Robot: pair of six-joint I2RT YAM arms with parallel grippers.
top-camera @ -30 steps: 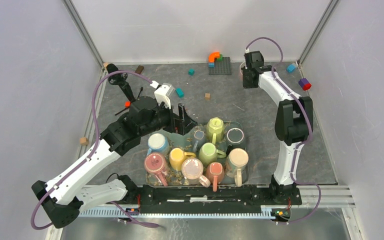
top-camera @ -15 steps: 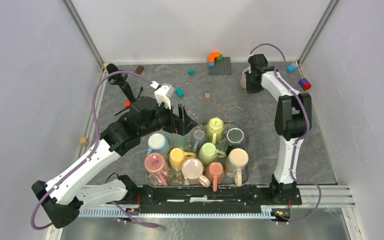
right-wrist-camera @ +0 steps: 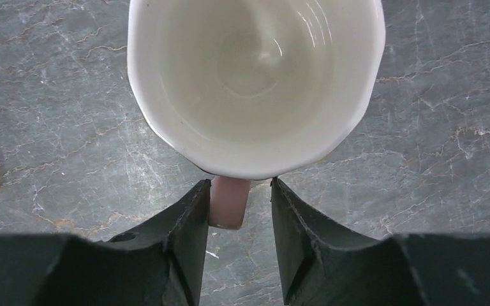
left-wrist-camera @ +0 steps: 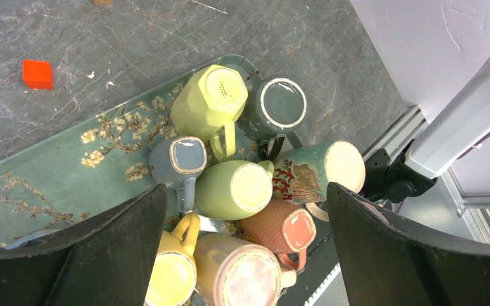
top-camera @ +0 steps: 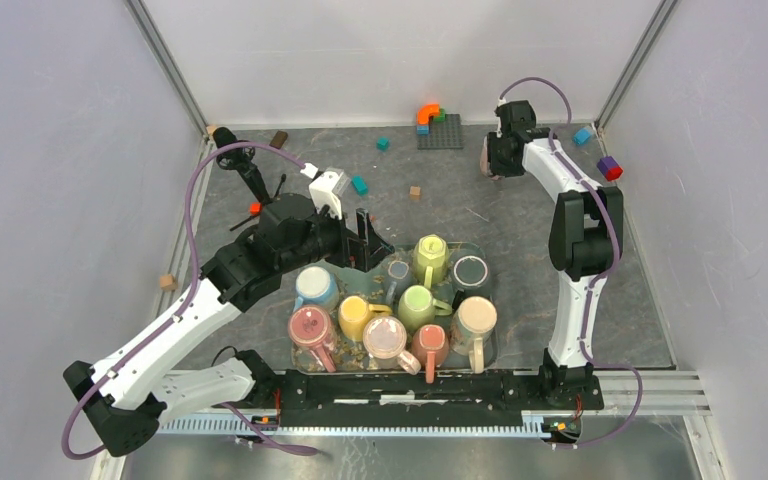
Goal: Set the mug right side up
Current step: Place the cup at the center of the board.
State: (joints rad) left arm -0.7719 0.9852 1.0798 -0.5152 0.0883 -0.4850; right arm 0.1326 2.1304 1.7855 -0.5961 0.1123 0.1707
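Note:
A pink mug (right-wrist-camera: 255,83) with a white inside stands upright, mouth up, on the grey table at the far right; the top view shows only a sliver of it (top-camera: 486,162) beside the wrist. My right gripper (right-wrist-camera: 239,185) straddles its pink handle (right-wrist-camera: 228,204); the jaws are open, with a gap on the right side. My left gripper (left-wrist-camera: 245,191) hangs wide open and empty above several upside-down mugs (left-wrist-camera: 233,189) crowded on a teal flowered tray (left-wrist-camera: 70,172).
A grey baseplate (top-camera: 440,132) with orange and green bricks lies at the back. Loose blocks are scattered about: blue (top-camera: 582,135), purple (top-camera: 610,168), teal (top-camera: 360,185), brown (top-camera: 415,192) and orange (left-wrist-camera: 37,73). A black brush (top-camera: 245,168) lies at the back left.
The right gripper's jaws have parted from the mug's handle, and its wrist has shifted slightly by the mug. The left arm has not moved.

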